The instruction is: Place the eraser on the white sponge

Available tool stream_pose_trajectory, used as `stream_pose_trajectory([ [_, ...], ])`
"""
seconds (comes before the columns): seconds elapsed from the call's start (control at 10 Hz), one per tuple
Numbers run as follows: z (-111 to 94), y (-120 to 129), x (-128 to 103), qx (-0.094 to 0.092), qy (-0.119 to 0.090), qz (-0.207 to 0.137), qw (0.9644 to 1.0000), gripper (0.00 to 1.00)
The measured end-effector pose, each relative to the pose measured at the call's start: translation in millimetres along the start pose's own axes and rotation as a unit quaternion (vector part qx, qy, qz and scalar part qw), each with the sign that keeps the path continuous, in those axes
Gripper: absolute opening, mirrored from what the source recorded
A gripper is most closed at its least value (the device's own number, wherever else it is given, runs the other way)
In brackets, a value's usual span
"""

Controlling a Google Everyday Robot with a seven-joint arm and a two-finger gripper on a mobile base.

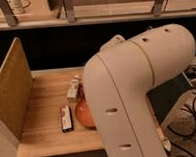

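The robot's large white arm (137, 85) fills the foreground; the gripper is out of sight. On the wooden bench (43, 104) the eraser (66, 118) lies flat, just left of the orange bowl (82, 114). A cream-white object lies on its side behind the bowl.

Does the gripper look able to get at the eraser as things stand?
Probably yes: the eraser lies uncovered on the wooden table, beside the orange bowl; the gripper itself is hidden behind the arm.
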Motion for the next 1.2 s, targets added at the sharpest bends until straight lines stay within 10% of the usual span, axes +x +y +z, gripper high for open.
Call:
stream_pose_trajectory([
  [0.5,-39,79,-37,-0.074,-0.032,-0.136,0.9874,0.8],
  [1.2,-69,108,24,-0.097,0.026,-0.173,0.9799,0.8],
])
